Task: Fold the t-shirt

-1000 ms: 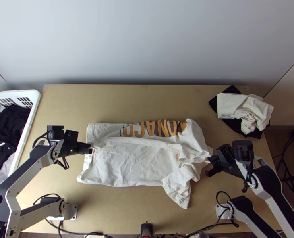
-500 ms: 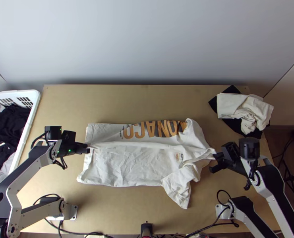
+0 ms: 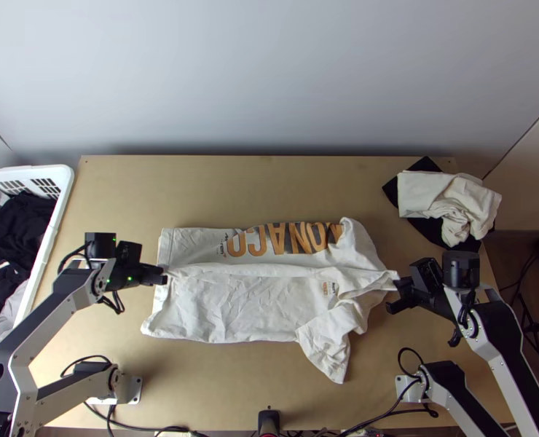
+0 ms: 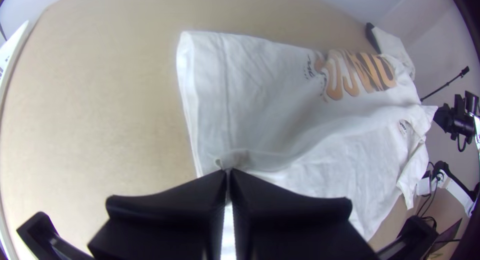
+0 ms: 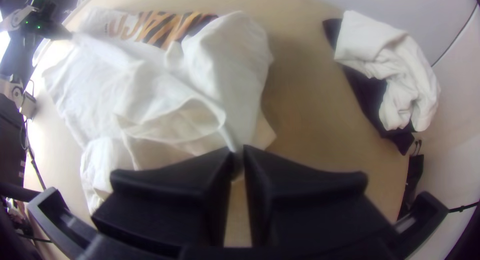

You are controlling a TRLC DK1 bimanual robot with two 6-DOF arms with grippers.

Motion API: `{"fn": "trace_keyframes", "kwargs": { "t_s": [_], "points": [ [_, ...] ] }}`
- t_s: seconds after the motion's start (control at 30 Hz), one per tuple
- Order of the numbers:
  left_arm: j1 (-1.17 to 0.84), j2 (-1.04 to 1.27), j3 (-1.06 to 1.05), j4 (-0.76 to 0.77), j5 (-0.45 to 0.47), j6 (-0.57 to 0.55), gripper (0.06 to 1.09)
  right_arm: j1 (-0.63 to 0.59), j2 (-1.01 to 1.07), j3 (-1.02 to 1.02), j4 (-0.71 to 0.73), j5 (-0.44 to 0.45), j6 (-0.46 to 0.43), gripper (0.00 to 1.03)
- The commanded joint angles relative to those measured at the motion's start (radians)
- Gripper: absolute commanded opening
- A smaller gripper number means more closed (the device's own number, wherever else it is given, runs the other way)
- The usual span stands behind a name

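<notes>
In the top view my left gripper (image 3: 163, 275) is at the left side of the white t-shirt (image 3: 248, 309), and my right gripper (image 3: 397, 284) is at its right side. A raised ridge of cloth runs taut between them, with the orange lettering behind it. The left wrist view has my left gripper (image 4: 228, 174) shut on a pinch of the t-shirt (image 4: 270, 99). In the right wrist view, my right gripper (image 5: 238, 154) is shut on a gathered strip of the t-shirt (image 5: 225, 64). The cloth's near right part lies rumpled on the table.
A white basket (image 3: 64, 191) with dark and grey clothes stands at the left. White cloth (image 3: 430, 195) lies on black cloth (image 3: 392, 191) at the table's back right. Bare table (image 3: 255, 186) stretches behind the t-shirt.
My right gripper has moved to the right, drawing its part of the t-shirt along and pulling the ridge straighter. The left gripper shifted slightly left, then back a little.
</notes>
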Motion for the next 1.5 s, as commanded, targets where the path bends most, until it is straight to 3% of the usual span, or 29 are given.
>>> {"fn": "trace_keyframes", "kwargs": {
  "t_s": [0.0, 0.07, 0.1, 0.13, 0.27, 0.53, 0.83, 1.07, 1.23, 1.37, 1.47],
  "points": [
    [-0.076, -0.01, 0.006, -0.084, 0.021, -0.019, 0.53, 0.016, 0.023, 0.01, 0.01, -0.001, 0.006, 0.64],
    [-0.076, -0.01, 0.01, -0.098, 0.021, -0.019, 0.63, 0.019, 0.023, 0.019, 0.007, -0.001, 0.006, 0.92],
    [-0.074, -0.01, 0.02, -0.122, 0.02, -0.019, 0.74, 0.019, 0.023, 0.028, 0.002, -0.001, 0.006, 0.97],
    [-0.065, -0.01, 0.029, -0.147, 0.02, -0.019, 0.83, 0.019, 0.025, 0.037, -0.001, -0.001, 0.003, 0.99],
    [-0.004, -0.041, 0.075, -0.276, 0.018, 0.058, 1.0, 0.009, 0.023, 0.088, -0.015, 0.001, -0.011, 0.99],
    [0.065, -0.065, 0.207, -0.718, 0.02, 0.266, 1.01, 0.055, 0.069, 0.228, -0.065, -0.007, -0.008, 0.99],
    [0.021, -0.06, 0.147, -0.843, 0.02, 0.334, 1.0, 0.254, 0.089, 0.246, -0.119, -0.01, 0.05, 0.99],
    [-0.039, -0.016, 0.129, -0.807, 0.02, 0.304, 0.87, 0.302, 0.082, 0.249, -0.176, -0.019, 0.055, 0.99],
    [-0.045, 0.047, 0.135, -0.776, 0.021, 0.285, 0.57, 0.354, 0.069, 0.254, -0.233, -0.021, 0.055, 0.99],
    [-0.045, 0.045, 0.13, -0.719, 0.02, 0.268, 0.11, 0.429, 0.069, 0.254, -0.318, -0.034, 0.035, 0.99],
    [-0.045, 0.045, 0.124, -0.701, 0.02, 0.252, 0.09, 0.516, 0.082, 0.244, -0.384, -0.039, 0.013, 0.99]
  ]
}}
